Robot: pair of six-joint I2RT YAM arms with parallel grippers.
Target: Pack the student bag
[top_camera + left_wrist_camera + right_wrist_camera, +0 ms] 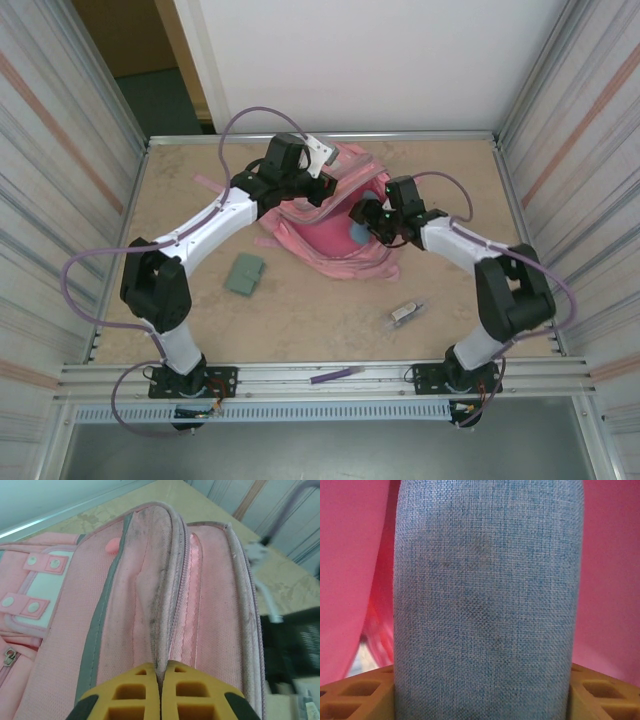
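The student bag (335, 250), a large pink backpack, lies at the middle back of the table with its top opening held apart. My left gripper (312, 188) is shut on the bag's grubby zipper edge (167, 580), the yellow fingertips (137, 680) pinching the fabric fold at the left gripper (161, 672). My right gripper (366, 224) is at the bag's mouth, gripping a blue-grey fabric pouch (357, 234). The pouch (487, 595) stands between the right gripper (480, 685) fingers (355, 692), with the bag's pink lining (350, 555) on both sides.
A small green case (245, 273) lies on the table left of the bag. A small white and grey object (407, 312) lies at the front right. A purple pen (335, 375) rests by the front rail. Metal walls enclose the table.
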